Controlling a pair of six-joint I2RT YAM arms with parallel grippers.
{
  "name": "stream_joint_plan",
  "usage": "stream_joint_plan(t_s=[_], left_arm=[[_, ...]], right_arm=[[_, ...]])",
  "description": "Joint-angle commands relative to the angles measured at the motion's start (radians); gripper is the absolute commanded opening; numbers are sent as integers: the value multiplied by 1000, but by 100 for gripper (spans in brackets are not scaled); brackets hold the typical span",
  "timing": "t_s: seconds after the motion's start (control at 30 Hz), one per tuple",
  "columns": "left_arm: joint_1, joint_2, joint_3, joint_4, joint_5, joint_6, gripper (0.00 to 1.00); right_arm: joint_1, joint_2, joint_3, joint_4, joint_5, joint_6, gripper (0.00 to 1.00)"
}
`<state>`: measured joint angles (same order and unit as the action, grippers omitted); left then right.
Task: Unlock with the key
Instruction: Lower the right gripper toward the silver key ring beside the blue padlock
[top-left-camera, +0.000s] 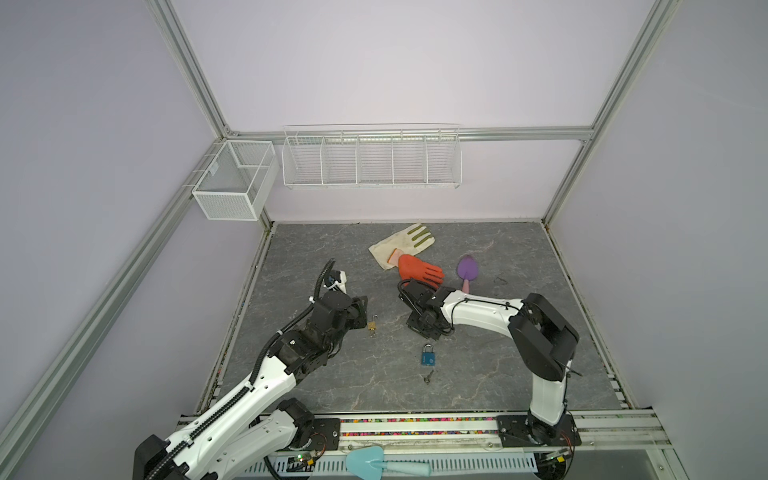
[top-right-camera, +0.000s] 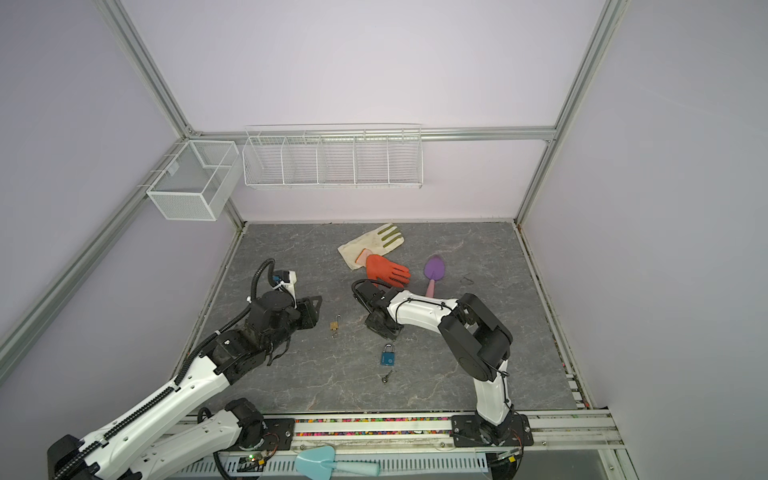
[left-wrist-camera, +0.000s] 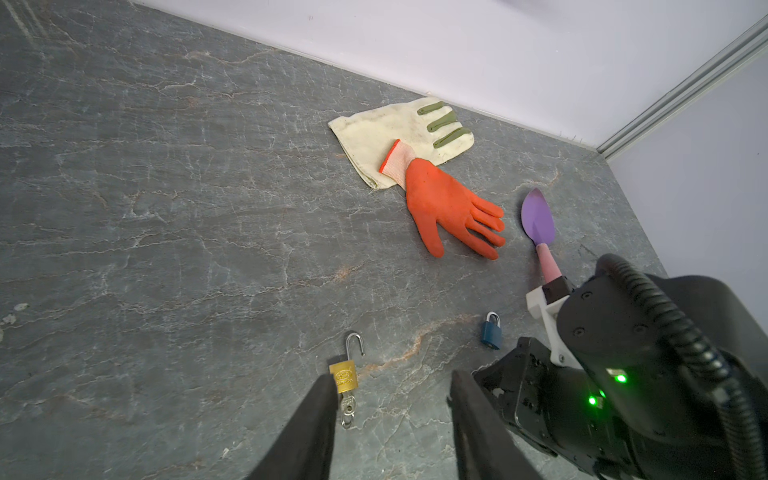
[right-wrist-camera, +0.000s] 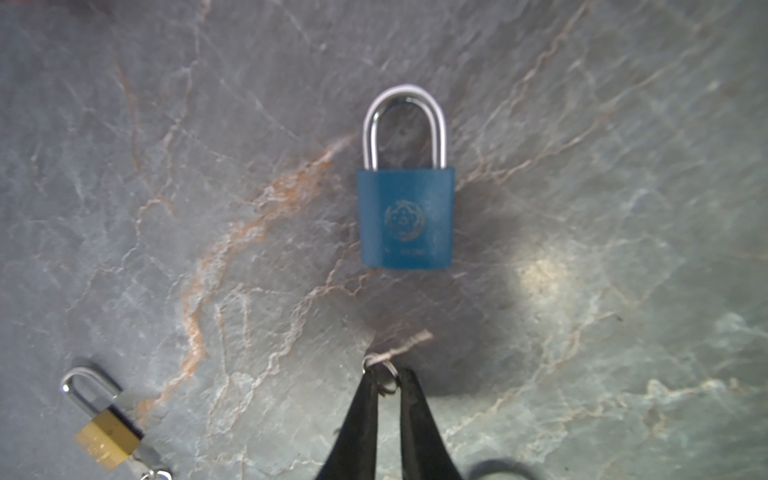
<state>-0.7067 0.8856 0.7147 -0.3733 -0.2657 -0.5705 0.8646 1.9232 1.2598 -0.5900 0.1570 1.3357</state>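
Silver, thin, likely slippery, the small metal key (top-left-camera: 428, 377) suits pinching by its ring (right-wrist-camera: 388, 376), where right jaws clamp; left jaws parted.

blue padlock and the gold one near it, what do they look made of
Blue padlock: probably a metal body under a matte blue coating, with a pale stamped emblem; its closed shackle looks like polished steel, bright and reflective. Gold padlock: likely brass, from the yellow satin-metallic body; its open shackle looks like polished steel too.
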Motion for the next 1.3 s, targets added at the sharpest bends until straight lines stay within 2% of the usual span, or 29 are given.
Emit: stream_joint_plan(t_s=[0.0, 0.4, 0.63, 0.9, 1.2, 1.27], left_arm=[[6, 7, -4, 18, 8, 1, 45], [6, 9, -12, 33, 23, -17, 45], [6, 25, -11, 51, 52, -37, 45], [6, 36, -6, 60, 78, -72, 45], [6, 47, -39, 148, 181, -153, 45], [6, 46, -44, 160, 190, -165, 45]], right_arm=[[-12, 23, -6, -19, 20, 2, 11], [-15, -35, -37, -16, 10, -90, 7], [-19, -48, -42, -7, -24, -198, 7], [-19, -102, -80, 11, -6, -327, 7], [-20, -148, -125, 65, -21, -473, 7], [-20, -160, -134, 93, -16, -519, 9]])
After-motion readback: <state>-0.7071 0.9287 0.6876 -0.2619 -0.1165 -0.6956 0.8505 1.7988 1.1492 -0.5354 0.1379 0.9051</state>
